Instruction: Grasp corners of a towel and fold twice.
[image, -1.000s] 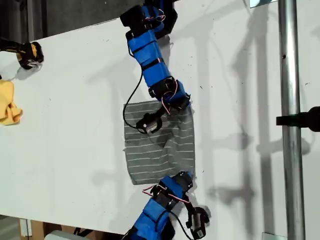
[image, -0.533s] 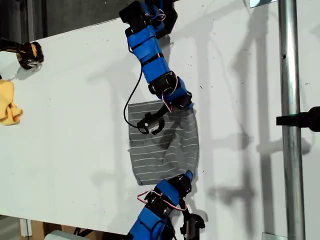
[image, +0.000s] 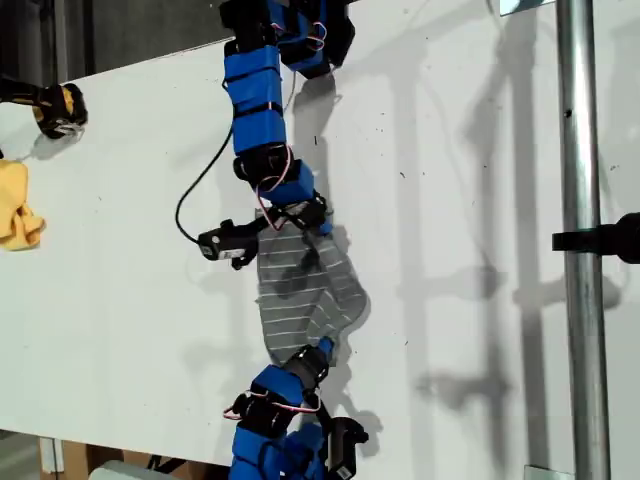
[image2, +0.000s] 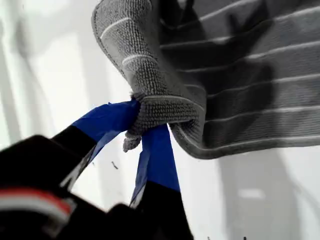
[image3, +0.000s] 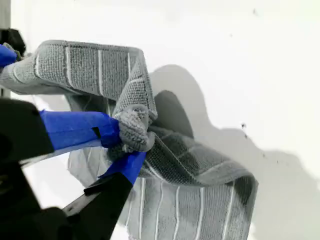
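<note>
My first hand (image2: 142, 122) pinching towel (image2: 240, 75) corner; my second hand (image3: 125, 140) pinching another corner, towel bunched between.

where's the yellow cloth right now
The yellow cloth lies at the exterior view's left edge of the white table, well apart from the towel.

Since a second ago the towel (image: 305, 290) has gone from lying flat and square to a narrow, bunched shape, its far side lifted and drawn toward the yellow cloth (image: 18, 208). Both arms have swung the same way, each gripper pinching a corner: one (image: 318, 225), the other (image: 322, 347).
</note>
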